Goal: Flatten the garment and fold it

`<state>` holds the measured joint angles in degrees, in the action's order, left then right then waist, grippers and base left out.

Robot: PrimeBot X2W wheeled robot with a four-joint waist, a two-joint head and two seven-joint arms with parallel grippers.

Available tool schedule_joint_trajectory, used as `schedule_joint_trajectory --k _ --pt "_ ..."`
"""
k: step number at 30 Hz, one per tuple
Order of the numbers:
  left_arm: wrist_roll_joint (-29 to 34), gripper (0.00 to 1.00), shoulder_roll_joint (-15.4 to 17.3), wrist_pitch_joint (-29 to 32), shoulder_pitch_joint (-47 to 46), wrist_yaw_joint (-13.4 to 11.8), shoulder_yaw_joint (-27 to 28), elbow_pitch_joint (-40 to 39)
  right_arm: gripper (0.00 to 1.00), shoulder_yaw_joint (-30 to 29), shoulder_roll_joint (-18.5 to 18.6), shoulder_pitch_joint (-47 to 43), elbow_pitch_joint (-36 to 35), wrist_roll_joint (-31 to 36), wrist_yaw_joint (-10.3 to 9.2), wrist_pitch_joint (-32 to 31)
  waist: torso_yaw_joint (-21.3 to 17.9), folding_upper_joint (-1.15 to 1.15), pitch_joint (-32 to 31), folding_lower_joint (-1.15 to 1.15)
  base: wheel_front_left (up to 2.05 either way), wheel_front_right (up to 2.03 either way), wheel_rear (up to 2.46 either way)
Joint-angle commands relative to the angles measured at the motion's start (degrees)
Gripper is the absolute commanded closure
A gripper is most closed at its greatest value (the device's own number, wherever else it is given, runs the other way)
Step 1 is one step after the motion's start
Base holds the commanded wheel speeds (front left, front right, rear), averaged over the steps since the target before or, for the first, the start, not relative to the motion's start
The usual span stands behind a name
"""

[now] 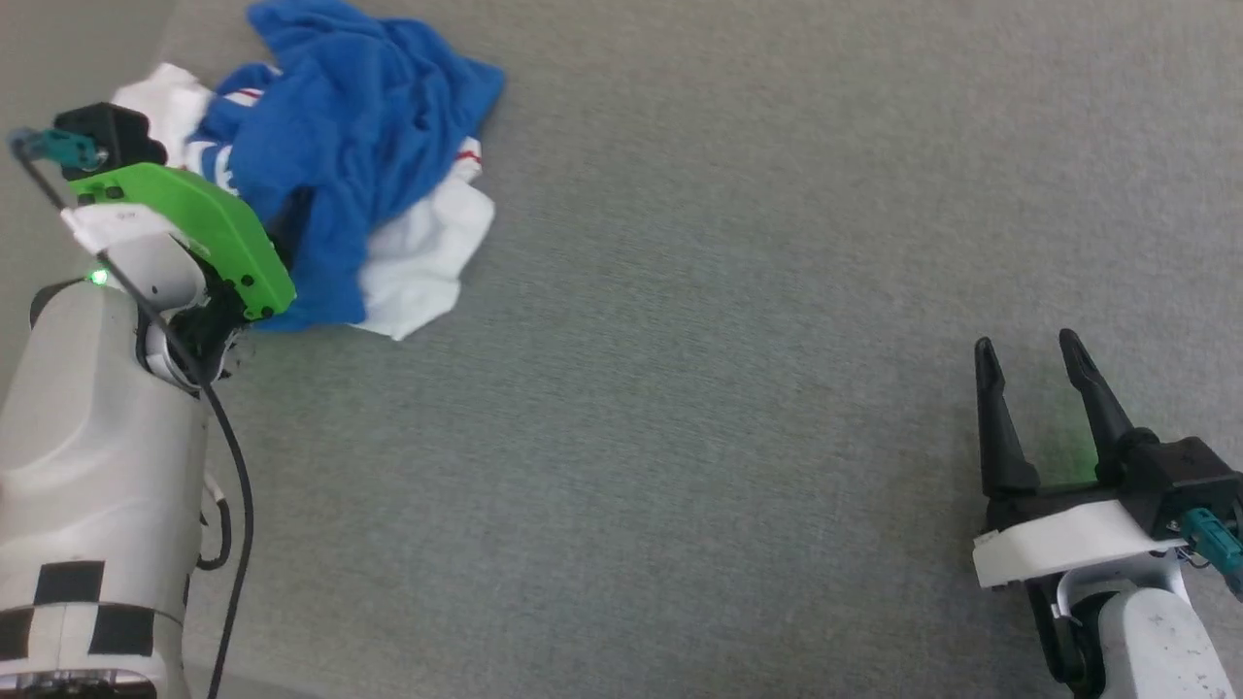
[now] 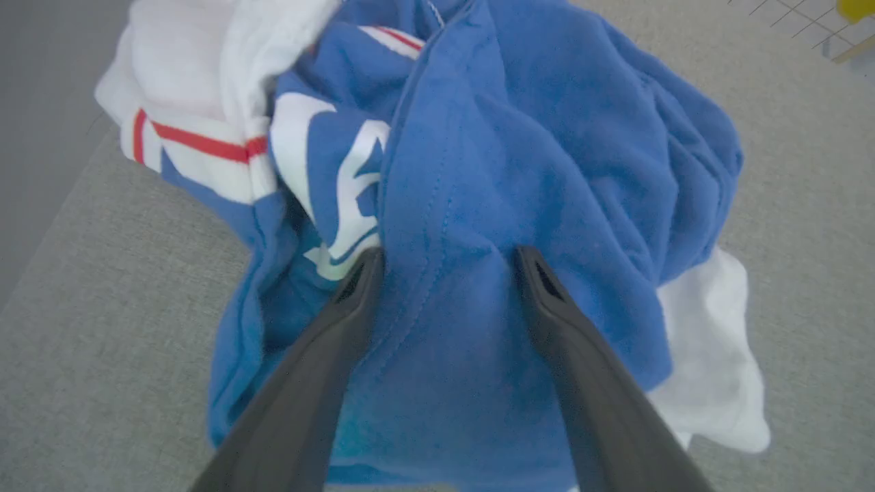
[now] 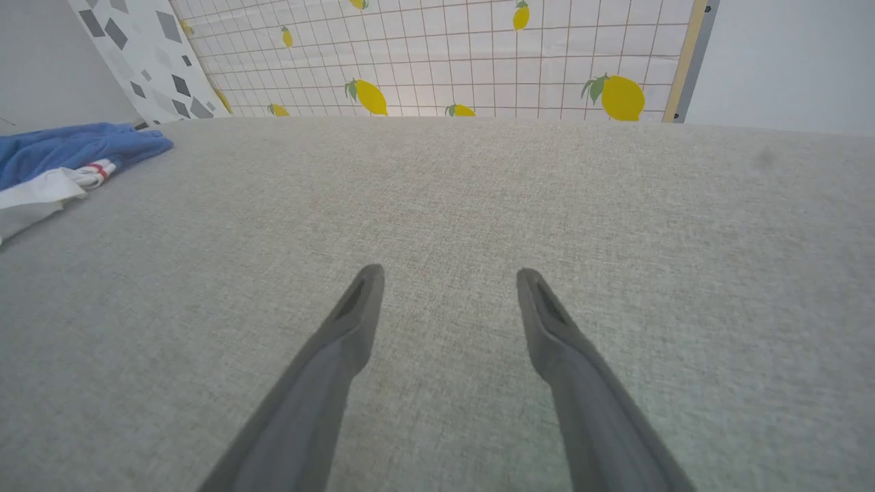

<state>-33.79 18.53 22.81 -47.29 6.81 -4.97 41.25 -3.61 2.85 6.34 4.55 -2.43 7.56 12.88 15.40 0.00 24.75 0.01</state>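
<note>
Left wrist view: left gripper (image 2: 449,256), jaws apart, over crumpled garment (image 2: 547,137); right gripper (image 3: 446,272) likewise, well aside.

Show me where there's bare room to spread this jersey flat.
Free: the grey surface between the garment and the right gripper, and ahead of that gripper up to the lemon-print panel. Crowded: the far left, where the open left gripper is at the garment.

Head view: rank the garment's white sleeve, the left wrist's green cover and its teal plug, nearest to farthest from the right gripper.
From the right gripper, open at lower right:
1. the white sleeve of the garment, left of centre.
2. the green cover, further left, overlapping the garment.
3. the teal plug, at the far left edge.
</note>
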Motion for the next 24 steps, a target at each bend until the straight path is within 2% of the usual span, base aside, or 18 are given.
schedule_joint_trajectory --k 1,7,12,13,14,15,24 --pt "-0.2 0.0 0.4 3.1 -1.3 -0.8 -0.7 1.2 0.0 -0.1 0.0 1.2 -0.5 0.5 -0.08 0.0 -2.8 0.0 3.2 -0.01 0.0 0.0 0.0" --pt "-0.5 0.0 0.1 13.5 -1.7 -3.5 -2.5 4.2 0.0 -0.6 0.0 1.4 -1.1 0.4 -0.08 0.0 -3.2 0.0 4.7 -0.01 0.0 0.0 0.0" --pt "-1.9 0.0 -1.5 18.6 -0.6 -5.3 -2.8 5.2 0.0 -1.0 0.0 1.4 -1.2 0.5 -0.08 0.1 -2.9 0.0 5.3 -0.01 0.0 0.0 0.0" --pt "-1.9 0.16 -1.6 18.8 -0.3 -5.4 -3.0 5.1 0.0 -1.0 0.0 1.5 -1.1 0.5 -0.08 0.0 -2.8 0.0 5.3 -0.01 0.0 0.0 0.0" --pt "-2.1 0.87 -1.8 18.6 -0.1 -5.4 -2.9 4.9 0.0 -1.0 0.0 1.6 -1.0 0.5 -0.08 0.0 -2.7 0.0 5.2 -0.01 0.0 0.0 0.0" --pt "-2.2 1.0 -2.0 18.0 0.1 -5.3 -2.9 4.5 0.0 -1.0 0.0 1.6 -0.8 0.5 -0.08 0.0 -2.5 0.0 5.0 -0.01 0.0 0.0 0.0" --pt "-1.7 1.0 -1.2 5.2 -0.2 -3.9 -1.0 0.3 0.0 -0.5 0.0 0.7 1.2 -0.3 -0.08 0.4 -1.1 0.0 0.0 -0.01 0.0 0.0 0.0"
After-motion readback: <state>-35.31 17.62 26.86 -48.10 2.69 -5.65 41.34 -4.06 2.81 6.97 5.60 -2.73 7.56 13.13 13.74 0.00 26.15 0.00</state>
